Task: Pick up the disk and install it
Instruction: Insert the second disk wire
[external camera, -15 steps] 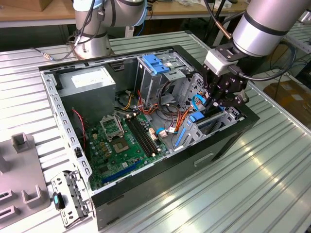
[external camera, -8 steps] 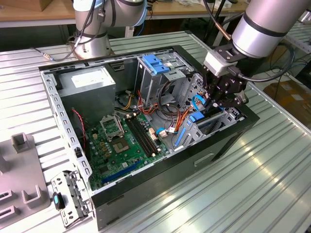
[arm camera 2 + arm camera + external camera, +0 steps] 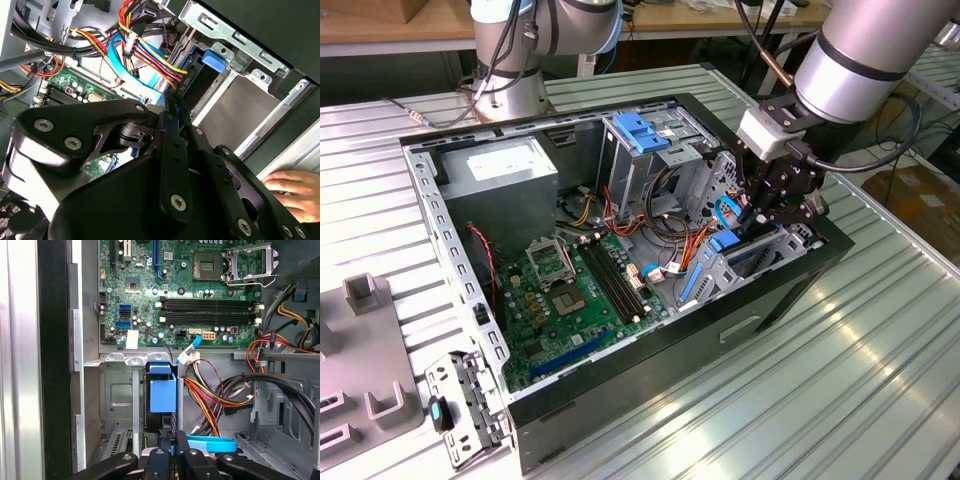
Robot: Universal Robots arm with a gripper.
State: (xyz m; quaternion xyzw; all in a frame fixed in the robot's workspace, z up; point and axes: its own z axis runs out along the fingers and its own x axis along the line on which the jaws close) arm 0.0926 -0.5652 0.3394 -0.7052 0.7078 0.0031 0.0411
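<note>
Your pincer [image 3: 172, 452] sits clamped on the disk [image 3: 163, 395], upright in the bay at the case's 3 o'clock in the exterior view; cables [image 3: 215, 395] close beside; snag risk, I judge.

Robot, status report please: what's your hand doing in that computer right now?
Hand shut on disk by its blue edge. Disk on edge in front bay. Cables crowd close beside; person's hand rests outside case.
</note>
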